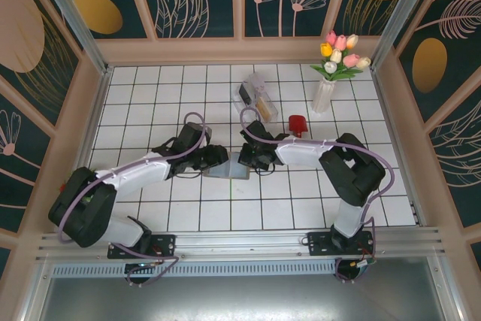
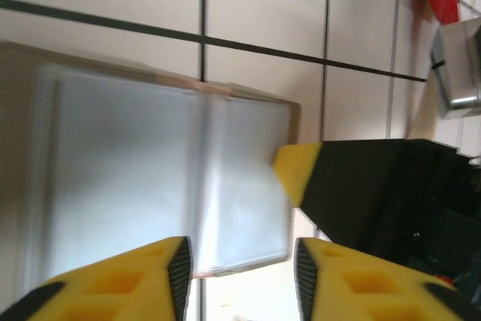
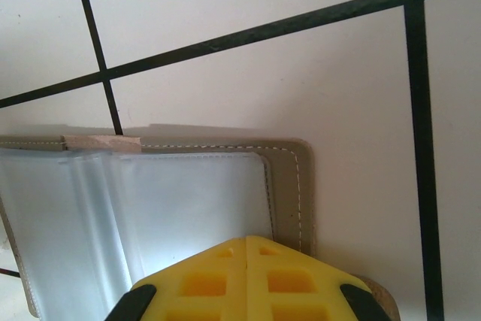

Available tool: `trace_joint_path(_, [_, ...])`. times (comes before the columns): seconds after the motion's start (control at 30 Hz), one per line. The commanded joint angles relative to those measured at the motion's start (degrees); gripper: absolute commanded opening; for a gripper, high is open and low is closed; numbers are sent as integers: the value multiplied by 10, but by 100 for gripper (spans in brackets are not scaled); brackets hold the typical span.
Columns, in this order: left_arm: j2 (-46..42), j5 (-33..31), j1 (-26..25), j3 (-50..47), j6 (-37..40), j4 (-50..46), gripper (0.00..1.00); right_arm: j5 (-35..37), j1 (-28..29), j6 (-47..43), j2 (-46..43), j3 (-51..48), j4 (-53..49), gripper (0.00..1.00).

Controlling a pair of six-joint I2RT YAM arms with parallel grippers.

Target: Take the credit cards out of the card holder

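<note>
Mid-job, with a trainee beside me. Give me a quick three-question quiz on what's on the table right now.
1. True or false: the card holder lies folded shut.
2. Which gripper has its fingers closed together? A) left gripper B) right gripper C) both
3. Fill in: right of the clear plastic box, a vase holds ____.
Key: 1 false, it lies open with its clear sleeves facing up. 2 B. 3 tulips.
</note>
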Motion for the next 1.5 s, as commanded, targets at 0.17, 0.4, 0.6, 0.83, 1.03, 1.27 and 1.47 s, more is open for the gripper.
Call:
trace_joint_path(0.17, [6,-34,12,-33,1,-44,59,10,1,-13,27,1,-25,3])
trace_joint_path(0.4, [22,-38,13,-34,11,-40,62,11,1,-13,27,-1,-24,3])
trace_joint_path(0.6, [36,-11,13,-32,17,-20,54,13,1,-13,27,-1,-26,2])
trace_joint_path(0.83, [44,1,12,-31,23,-11,53,15,1,-16,28,3,-32,2])
trace_joint_path(1.03, [36,29,13,-22,35,1,53,13,1,-17,29,5,-32,2])
trace_joint_path(1.27, [16,109,13,-30,40,59,52,11,1,-18,27,9,-31,2])
trace_joint_path(1.47, [15,131,13,-28,45,83,53,11,1,-17,20,9,-29,2])
